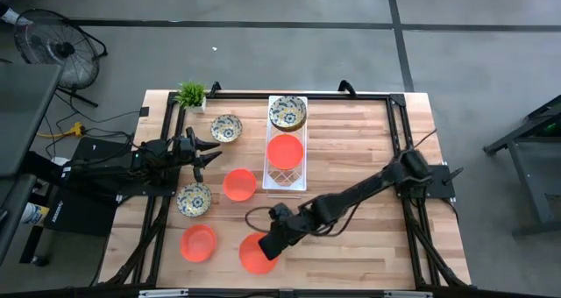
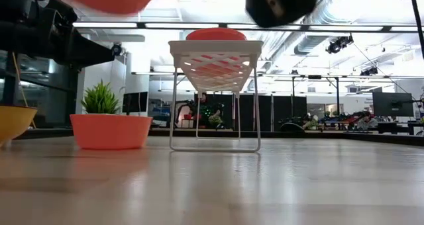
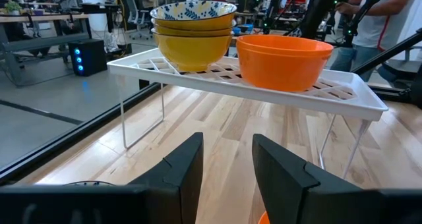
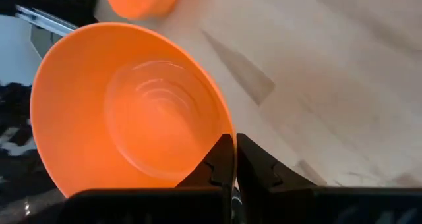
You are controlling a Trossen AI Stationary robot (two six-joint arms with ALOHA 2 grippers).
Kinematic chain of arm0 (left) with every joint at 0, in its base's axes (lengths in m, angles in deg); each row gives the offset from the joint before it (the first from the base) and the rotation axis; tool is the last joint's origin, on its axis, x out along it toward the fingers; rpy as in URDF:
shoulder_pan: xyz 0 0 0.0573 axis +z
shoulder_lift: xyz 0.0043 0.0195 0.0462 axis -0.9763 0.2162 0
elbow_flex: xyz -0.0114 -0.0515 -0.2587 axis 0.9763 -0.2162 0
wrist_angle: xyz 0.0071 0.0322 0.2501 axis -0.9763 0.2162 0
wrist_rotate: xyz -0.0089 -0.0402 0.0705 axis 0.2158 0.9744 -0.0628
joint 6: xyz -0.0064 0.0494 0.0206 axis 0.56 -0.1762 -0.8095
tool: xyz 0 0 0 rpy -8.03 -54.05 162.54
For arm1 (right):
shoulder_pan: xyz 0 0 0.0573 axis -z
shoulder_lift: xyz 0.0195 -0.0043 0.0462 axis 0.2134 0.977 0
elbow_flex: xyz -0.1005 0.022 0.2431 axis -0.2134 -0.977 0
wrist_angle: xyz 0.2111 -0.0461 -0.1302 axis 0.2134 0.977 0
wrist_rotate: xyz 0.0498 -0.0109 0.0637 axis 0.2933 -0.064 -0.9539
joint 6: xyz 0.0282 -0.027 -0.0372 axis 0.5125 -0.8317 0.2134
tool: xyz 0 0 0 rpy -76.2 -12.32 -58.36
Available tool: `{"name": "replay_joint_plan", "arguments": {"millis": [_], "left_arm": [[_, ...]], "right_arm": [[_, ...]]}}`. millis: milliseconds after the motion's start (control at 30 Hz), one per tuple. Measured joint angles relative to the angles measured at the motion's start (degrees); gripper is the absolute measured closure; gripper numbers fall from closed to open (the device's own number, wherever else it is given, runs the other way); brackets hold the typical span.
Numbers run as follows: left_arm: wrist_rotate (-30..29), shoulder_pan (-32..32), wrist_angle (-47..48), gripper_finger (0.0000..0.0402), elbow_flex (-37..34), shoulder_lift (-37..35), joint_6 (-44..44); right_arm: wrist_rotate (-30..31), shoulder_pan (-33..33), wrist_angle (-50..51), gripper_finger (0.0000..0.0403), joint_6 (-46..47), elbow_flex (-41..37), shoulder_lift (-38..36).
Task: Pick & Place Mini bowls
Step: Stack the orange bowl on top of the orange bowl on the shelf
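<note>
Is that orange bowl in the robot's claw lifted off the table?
Lifted. The right gripper, shut on the orange bowl rim, holds it high above the table.

Orange bowl point(image 1: 256, 252) lower centre; blue-yellow floral cream bowls point(image 1: 287, 112) on white rack point(image 1: 270, 177); light wood worktop point(image 1: 368, 158).

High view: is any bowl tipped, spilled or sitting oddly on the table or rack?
Nothing stands out. The one tilted orange bowl is pinched by its rim in the right tool, not fallen. The patterned stack and an orange bowl sit upright on the white rack; the loose bowls also stand upright.
</note>
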Motion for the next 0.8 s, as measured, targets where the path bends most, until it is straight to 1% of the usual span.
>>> {"name": "replay_joint_plan", "arguments": {"millis": [233,367,467,633,800], "left_arm": [[0.0,0.0,0.0,0.0273,0.0,0.0,0.0],[0.0,0.0,0.0,0.0273,0.0,0.0,0.0],[0.0,0.0,0.0,0.0273,0.0,0.0,0.0],[0.0,0.0,0.0,0.0273,0.0,0.0,0.0],[0.0,0.0,0.0,0.0273,0.0,0.0,0.0]], "right_arm": [[0.3,3.5,9.0,0.0402,-5.5,0.0,-10.0],[1.8,6.5,15.0,0.0402,-9.6,0.0,-16.1],[3.8,9.0,17.7,0.0403,-12.1,0.0,-20.6],[6.5,13.9,21.6,0.0403,-14.8,0.0,-26.6],[5.5,20.4,25.8,0.0403,-16.1,0.0,-30.3]]}}
